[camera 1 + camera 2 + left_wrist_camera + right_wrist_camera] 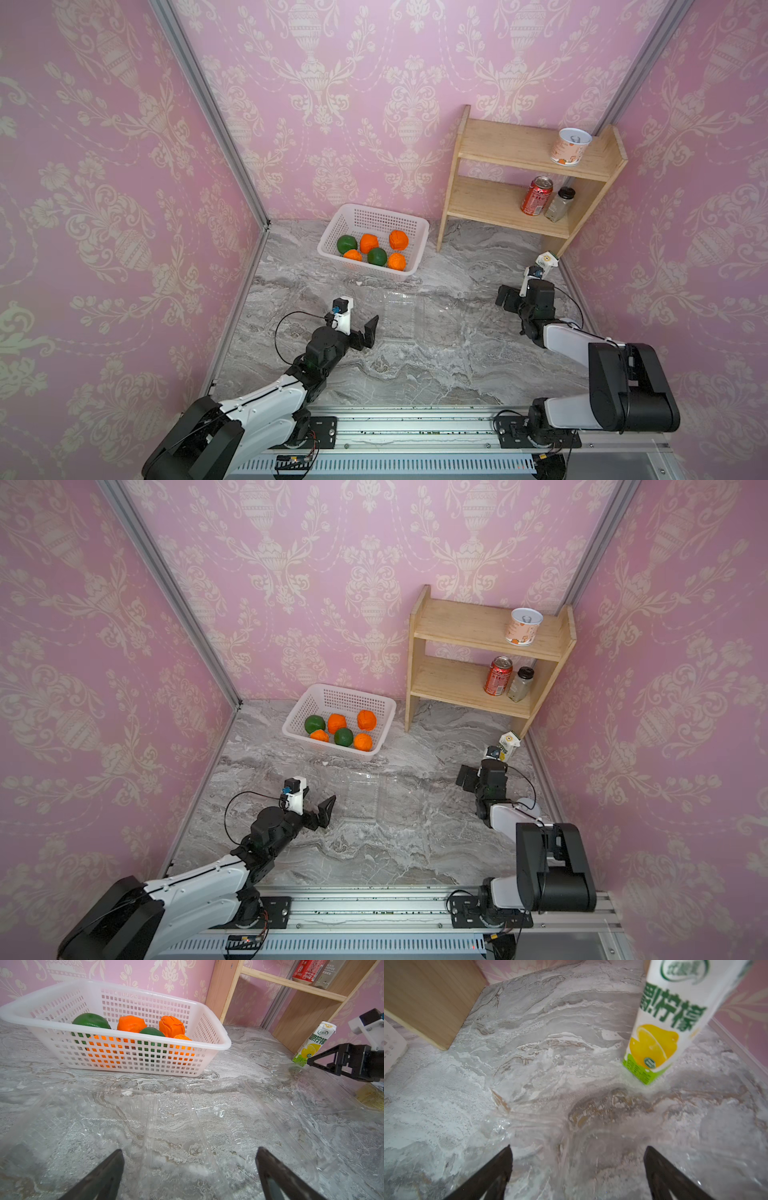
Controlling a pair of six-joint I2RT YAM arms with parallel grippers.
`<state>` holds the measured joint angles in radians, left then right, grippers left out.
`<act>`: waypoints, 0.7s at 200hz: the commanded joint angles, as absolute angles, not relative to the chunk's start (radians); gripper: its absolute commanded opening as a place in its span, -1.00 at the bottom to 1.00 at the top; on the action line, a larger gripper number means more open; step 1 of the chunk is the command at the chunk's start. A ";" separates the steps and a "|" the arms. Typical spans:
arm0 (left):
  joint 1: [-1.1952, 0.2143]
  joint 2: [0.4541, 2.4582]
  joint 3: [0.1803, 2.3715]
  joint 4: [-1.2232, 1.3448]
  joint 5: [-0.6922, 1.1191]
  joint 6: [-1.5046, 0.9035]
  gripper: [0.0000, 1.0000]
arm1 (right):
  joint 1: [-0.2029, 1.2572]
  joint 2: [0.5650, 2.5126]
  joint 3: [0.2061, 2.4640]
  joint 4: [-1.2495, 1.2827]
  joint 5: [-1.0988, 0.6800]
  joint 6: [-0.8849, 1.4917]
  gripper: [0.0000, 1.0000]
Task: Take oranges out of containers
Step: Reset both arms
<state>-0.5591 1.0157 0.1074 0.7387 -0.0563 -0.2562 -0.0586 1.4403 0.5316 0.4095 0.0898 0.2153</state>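
Left tool [189, 1149] and right tool [577, 1146]: both spread apart, gripping nothing. Six oranges [368, 242] sit in white basket [374, 218], bench [415, 374] rear. Clear containers [172, 1118] lie between my tools.

The stone-look worktop [415, 365] is grey marble, veined with white and streaked with brown. Of the round, lumpy oranges [368, 242], four are bright orange and two are dark green. They show through the square-hole grid of the white perforated plastic basket [409, 226]. The shallow clamshell containers of thin plastic [172, 1118] are clear and colourless, so the grey veining shows through them.

The walls [332, 83] are pink with a cream damask of urns and flowers. The small two-tier wooden shelf [498, 145] is pale tan. It bears three things:
- a red drink can [536, 195]
- a greyish jar with a black lid [560, 203]
- a white tub with peach and orange print [570, 146]

The upright drink carton [670, 1022] is white with green lettering, a yellow lemon and a light green base. The left hand [189, 1149] and the right hand [577, 1146] are black.
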 commanded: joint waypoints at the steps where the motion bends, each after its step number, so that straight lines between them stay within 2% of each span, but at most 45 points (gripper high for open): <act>1: -0.557 1.009 0.120 0.725 -0.074 -0.258 0.98 | -0.068 1.488 0.581 0.446 0.059 0.161 0.95; 15: -0.557 0.999 0.118 0.717 -0.078 -0.253 0.98 | -0.067 1.499 0.608 0.415 0.047 0.153 0.89; 35: -0.557 0.995 0.119 0.714 -0.086 -0.252 0.98 | -0.065 1.462 0.548 0.495 0.032 0.147 0.89; 61: -0.557 1.005 0.121 0.717 -0.078 -0.253 0.98 | -0.066 1.415 0.453 0.622 0.035 0.146 0.98; 114: -0.557 1.008 0.120 0.722 -0.067 -0.253 0.98 | -0.051 1.431 0.480 0.588 0.049 0.130 0.99; 140: -0.557 1.000 0.119 0.721 -0.067 -0.250 0.98 | 0.021 1.488 0.520 0.580 0.074 0.045 0.99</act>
<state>-0.5591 1.0088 0.1074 0.7326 -0.0616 -0.2558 -0.0395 1.4445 0.4767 0.5686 0.0517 0.1356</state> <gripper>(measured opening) 0.992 0.996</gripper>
